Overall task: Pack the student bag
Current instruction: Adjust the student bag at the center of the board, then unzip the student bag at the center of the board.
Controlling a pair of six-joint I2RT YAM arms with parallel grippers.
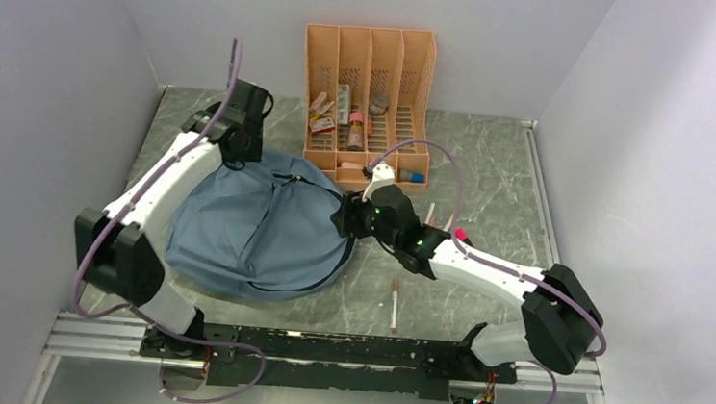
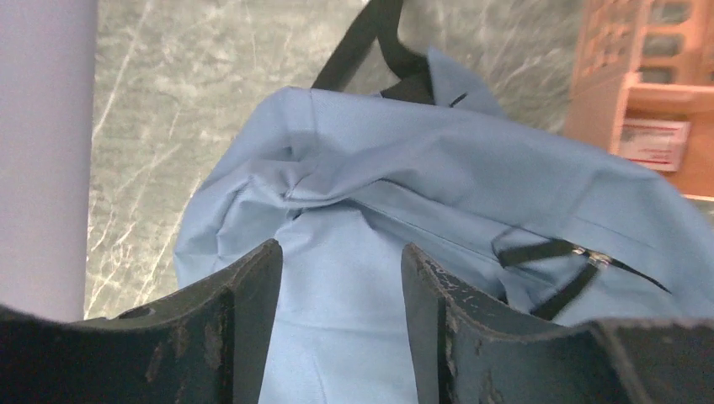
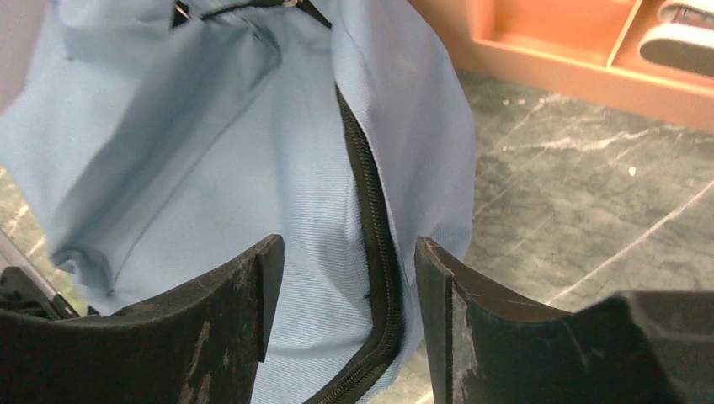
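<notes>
1. The left gripper (image 1: 240, 152) hangs over the far left corner of the student bag (image 1: 236, 231). In its wrist view the jaws stand apart. Blue fabric shows in the gap but is not pinched, so it holds nothing.
2. The bag lies slumped flat on the table (image 1: 491, 174), left of centre, between the two arms. Its longer spread runs left to right. The black zip (image 3: 375, 252) curves along the right-hand edge, so the mouth faces the right arm.
3. The right gripper (image 1: 341, 218) sits at that right edge. Its jaws are also parted, and in its wrist view the zip runs up between them, untouched as far as I can tell.
4. To the right of the bag, a pen (image 1: 394, 304) lies on the marble. The orange file organizer (image 1: 370, 58) stands behind, with small items in it.
5. Judgement: loose items lie right of the bag, so the right arm is nearer both them and the mouth. The left arm is better placed to lift the far lip.
</notes>
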